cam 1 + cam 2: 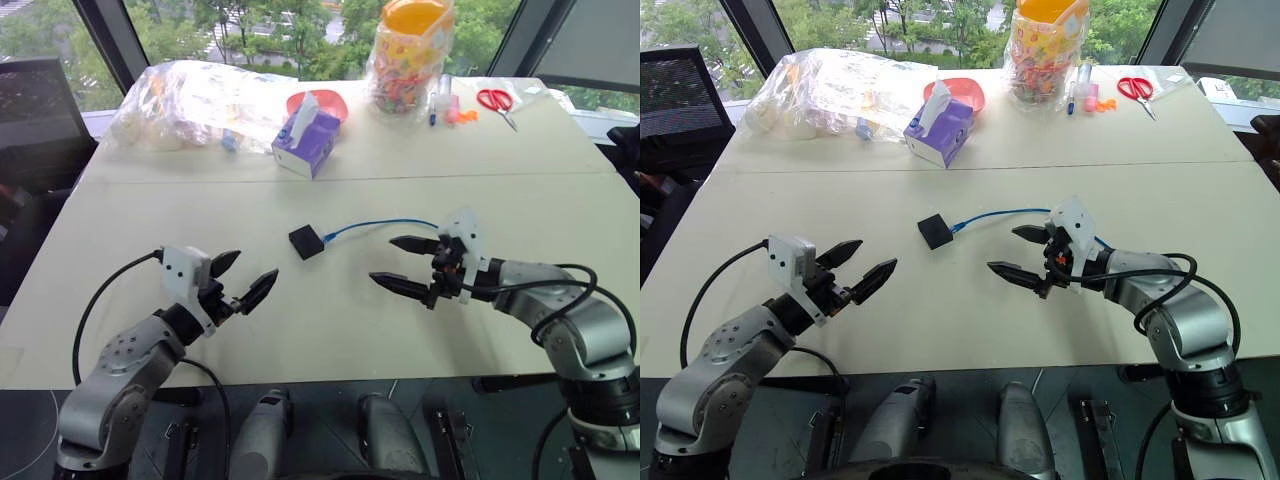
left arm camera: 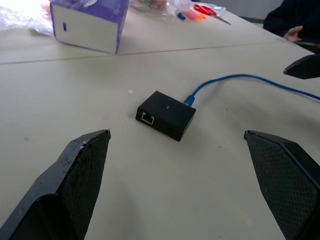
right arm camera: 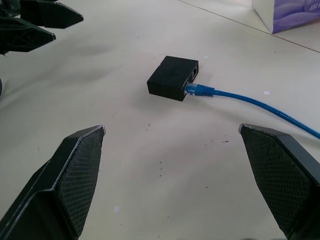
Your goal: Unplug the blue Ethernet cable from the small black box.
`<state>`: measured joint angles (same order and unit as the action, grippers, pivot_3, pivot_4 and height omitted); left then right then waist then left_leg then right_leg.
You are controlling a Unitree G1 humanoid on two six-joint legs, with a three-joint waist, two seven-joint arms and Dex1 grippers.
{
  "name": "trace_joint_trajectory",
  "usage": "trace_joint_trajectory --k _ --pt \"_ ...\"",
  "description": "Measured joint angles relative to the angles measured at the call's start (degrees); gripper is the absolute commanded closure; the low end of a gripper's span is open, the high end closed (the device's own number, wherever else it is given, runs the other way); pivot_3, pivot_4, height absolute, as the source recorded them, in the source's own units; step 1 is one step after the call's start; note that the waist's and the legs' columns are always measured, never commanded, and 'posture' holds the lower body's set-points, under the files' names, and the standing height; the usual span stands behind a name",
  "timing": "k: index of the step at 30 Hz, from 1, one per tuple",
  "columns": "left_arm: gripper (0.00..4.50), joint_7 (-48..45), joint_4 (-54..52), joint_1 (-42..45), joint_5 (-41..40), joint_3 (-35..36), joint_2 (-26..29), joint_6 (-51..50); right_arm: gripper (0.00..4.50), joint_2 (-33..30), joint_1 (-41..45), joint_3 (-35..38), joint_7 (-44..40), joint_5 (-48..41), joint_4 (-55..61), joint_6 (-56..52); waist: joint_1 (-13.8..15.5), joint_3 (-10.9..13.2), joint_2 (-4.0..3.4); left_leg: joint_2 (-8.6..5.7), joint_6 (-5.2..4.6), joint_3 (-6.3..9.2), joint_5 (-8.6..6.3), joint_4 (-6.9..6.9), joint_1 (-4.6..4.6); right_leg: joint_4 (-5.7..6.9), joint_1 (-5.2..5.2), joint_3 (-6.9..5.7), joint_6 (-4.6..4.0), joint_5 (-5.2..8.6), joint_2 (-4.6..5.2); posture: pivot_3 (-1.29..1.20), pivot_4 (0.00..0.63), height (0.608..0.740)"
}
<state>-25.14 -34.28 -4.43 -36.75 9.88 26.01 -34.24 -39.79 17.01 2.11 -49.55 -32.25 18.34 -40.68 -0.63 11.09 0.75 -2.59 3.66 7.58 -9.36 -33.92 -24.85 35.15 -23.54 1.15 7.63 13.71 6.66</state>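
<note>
The broad pale beige surface (image 1: 330,330) carried, at the centre of the head view, the small flat matte black box (image 1: 306,241), with the thin bright-blue Ethernet cable (image 1: 385,224) still plugged into its right side. The left pincer (image 1: 248,279), lower left, and the right pincer (image 1: 403,264), right of centre, both stood wide apart, holding nothing. Advisably, one pincer should pin the box while the other grips the plug at the port and draws it straight out.
</note>
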Motion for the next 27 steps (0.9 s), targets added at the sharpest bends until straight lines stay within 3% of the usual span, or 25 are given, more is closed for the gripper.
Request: trace_joint_trajectory --k 9,15,21,27 --pt "0.03 -4.6 0.5 0.5 -5.2 1.2 5.5 -4.3 0.00 -2.2 2.0 -0.8 -2.7 0.4 -0.6 0.1 0.0 0.0 0.00 0.00 -0.01 0.00 -0.01 0.00 -0.01 0.01 -0.03 0.00 0.00 0.00 0.00 0.00 0.150 0.728" --pt "0.03 -9.9 3.1 4.8 -10.0 3.5 12.6 -8.2 0.00 -5.5 8.8 -2.4 -6.1 0.5 -0.3 -0.3 -0.1 0.0 -0.01 0.01 0.00 -0.02 -0.02 0.02 -0.02 -0.03 -0.05 0.00 -0.01 0.00 0.02 0.00 0.150 0.728" --pt "0.03 -13.5 5.4 5.7 -11.5 4.7 16.1 -10.3 0.00 -7.8 17.7 -8.8 -10.9 4.8 -3.1 1.1 -0.2 0.0 -0.01 0.01 -0.03 -0.04 -0.04 0.03 -0.23 0.00 -0.30 0.00 -0.02 -0.01 0.02 0.00 0.150 0.728" --pt "0.03 -14.4 7.4 8.8 -9.7 4.4 17.1 -9.6 0.00 -3.9 31.5 -21.4 -17.8 17.4 -19.4 11.7 -0.4 0.0 0.00 0.01 -0.02 -0.08 -0.03 0.03 -0.24 0.04 -0.35 0.00 -0.02 -0.03 0.01 0.00 0.150 0.728"
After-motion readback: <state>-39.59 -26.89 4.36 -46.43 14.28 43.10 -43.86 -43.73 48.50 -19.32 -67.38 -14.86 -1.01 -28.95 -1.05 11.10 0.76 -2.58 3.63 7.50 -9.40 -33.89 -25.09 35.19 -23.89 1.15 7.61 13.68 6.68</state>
